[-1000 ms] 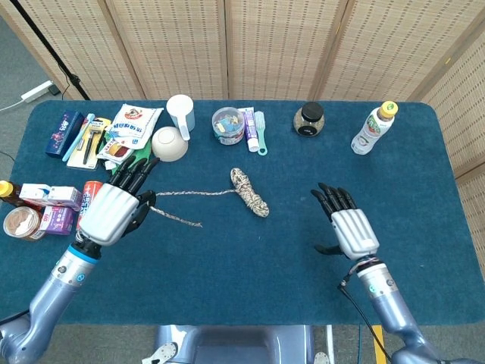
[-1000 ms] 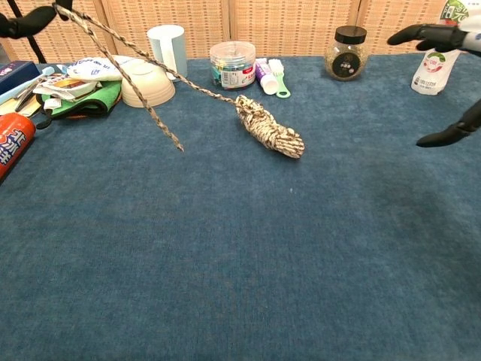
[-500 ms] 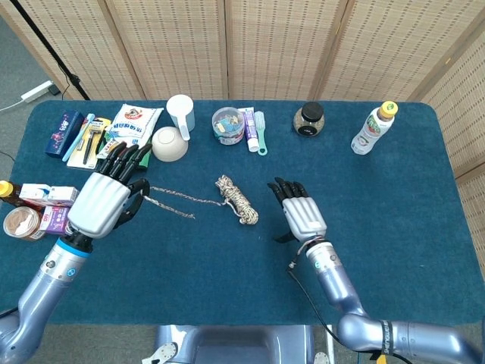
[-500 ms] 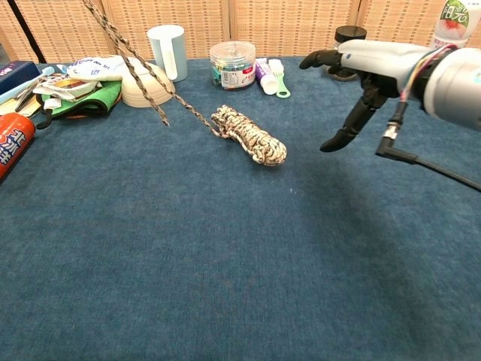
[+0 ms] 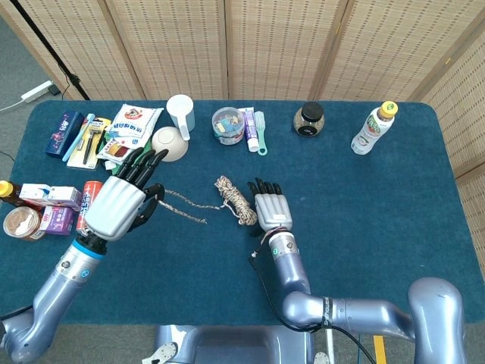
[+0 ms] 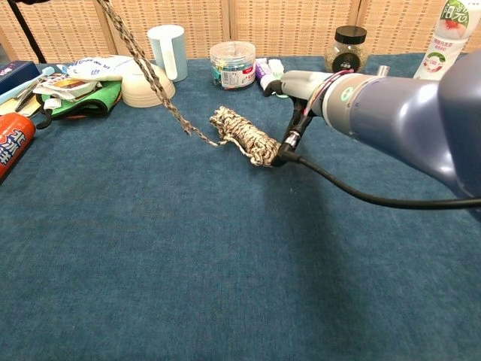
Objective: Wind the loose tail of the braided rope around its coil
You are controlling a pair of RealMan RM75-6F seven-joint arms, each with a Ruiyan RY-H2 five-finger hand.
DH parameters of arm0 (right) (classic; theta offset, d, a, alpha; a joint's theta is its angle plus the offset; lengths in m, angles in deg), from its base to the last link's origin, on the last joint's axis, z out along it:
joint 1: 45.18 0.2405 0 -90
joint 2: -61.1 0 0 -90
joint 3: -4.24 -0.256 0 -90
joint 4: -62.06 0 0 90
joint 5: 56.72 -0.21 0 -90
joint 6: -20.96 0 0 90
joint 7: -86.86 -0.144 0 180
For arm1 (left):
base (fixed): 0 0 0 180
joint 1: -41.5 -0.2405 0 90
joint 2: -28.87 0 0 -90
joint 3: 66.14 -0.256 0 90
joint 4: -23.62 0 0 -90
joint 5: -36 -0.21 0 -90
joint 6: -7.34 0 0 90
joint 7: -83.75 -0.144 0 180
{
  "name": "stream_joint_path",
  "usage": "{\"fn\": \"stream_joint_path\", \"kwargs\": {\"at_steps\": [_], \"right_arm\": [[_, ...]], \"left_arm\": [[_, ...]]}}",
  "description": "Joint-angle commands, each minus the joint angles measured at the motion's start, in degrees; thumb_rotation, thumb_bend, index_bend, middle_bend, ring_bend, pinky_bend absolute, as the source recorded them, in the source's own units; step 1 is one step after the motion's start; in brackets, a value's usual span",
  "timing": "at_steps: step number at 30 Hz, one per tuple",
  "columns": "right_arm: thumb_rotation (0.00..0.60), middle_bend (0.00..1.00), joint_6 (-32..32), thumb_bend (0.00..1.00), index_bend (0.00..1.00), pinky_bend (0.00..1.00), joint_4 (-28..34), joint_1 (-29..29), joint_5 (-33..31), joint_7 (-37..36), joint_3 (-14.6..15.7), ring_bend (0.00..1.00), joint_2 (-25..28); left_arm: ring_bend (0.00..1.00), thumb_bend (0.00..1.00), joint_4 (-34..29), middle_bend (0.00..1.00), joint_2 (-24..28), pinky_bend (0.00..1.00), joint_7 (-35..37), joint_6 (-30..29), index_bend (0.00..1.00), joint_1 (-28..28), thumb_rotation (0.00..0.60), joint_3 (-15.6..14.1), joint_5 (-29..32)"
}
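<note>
**Anchoring the coil before the first wrap**

We show the braided coil [image 5: 234, 199] lying on the blue desk [image 5: 364, 250] near its middle, just near of the clear tub [image 5: 228, 125] and toothpaste tubes at the far edge. Its loose tail [image 5: 184, 203] runs leftward from the coil's left side and, in the chest view, rises steeply off the desk toward the upper left. The left hand [image 5: 121, 205] holds this tail, pinched between thumb and index finger, with a short free end trailing to the right of the grip. The right hand [image 5: 271, 211] is still moving in at the coil's right side, fingers extended and lying close together; in the chest view its thumb appears to touch the coil's near end, though we cannot tell whether it pins the coil.

We judge the step in hand to be steadying the coil. To do it well, the right hand should press the coil firmly to the desk, leaving its middle exposed. The left hand should keep the tail lightly taut and lifted, so each turn lies snug. The white bowl [image 5: 171, 143] and cup [image 5: 180, 112] stand near the tail's sweep; a wide arc could strike them.
</note>
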Motion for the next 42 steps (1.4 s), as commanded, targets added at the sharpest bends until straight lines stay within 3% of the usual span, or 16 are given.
{"fn": "stream_joint_path", "kwargs": {"at_steps": [1, 15, 23, 27, 30, 33, 42], "right_arm": [[0.600, 0.00, -0.60, 0.00, 0.00, 0.00, -2.59, 1.51, -1.23, 0.17, -0.64, 0.00, -1.94], [0.600, 0.00, 0.68, 0.00, 0.00, 0.00, -11.98, 5.15, -3.41, -0.67, -1.72, 0.00, -6.95], [0.600, 0.00, 1.34, 0.00, 0.00, 0.11, -13.96, 5.89, -4.31, -0.87, -2.39, 0.00, -7.93], [0.600, 0.04, 2.40, 0.00, 0.01, 0.21, -15.13, 6.31, -4.46, -1.31, -2.57, 0.00, -8.68], [0.600, 0.09, 3.09, 0.00, 0.06, 0.30, -16.09, 6.42, -3.92, -2.01, -2.55, 0.02, -9.01], [0.600, 0.17, 3.44, 0.02, 0.14, 0.37, -16.81, 6.46, -3.58, -2.32, -2.42, 0.09, -9.17], [0.600, 0.42, 4.34, 0.27, 0.39, 0.52, -19.81, 6.21, -0.11, -4.62, -1.41, 0.31, -10.02]], "left_arm": [[0.00, 0.50, 0.46, 0.00, -0.41, 0.00, 0.17, 0.23, 0.57, 0.34, 0.600, 0.06, 0.36], [0.00, 0.50, 1.89, 0.00, -1.16, 0.00, 1.98, 0.35, 0.57, 1.01, 0.600, -0.31, 0.98], [0.00, 0.50, 2.32, 0.00, -0.52, 0.00, 2.92, -0.01, 0.57, 1.00, 0.600, -0.19, 1.13], [0.00, 0.50, 2.41, 0.00, -0.32, 0.00, 3.10, -0.21, 0.57, 0.95, 0.600, -0.31, 1.05], [0.00, 0.50, 2.61, 0.00, -0.30, 0.00, 3.33, -0.25, 0.57, 0.93, 0.600, -0.42, 1.07], [0.00, 0.50, 2.85, 0.00, -0.27, 0.00, 3.54, -0.29, 0.57, 0.92, 0.600, -0.49, 1.11], [0.00, 0.50, 2.87, 0.00, -0.14, 0.00, 4.52, -0.15, 0.57, 1.15, 0.600, -0.37, 1.42]]}}
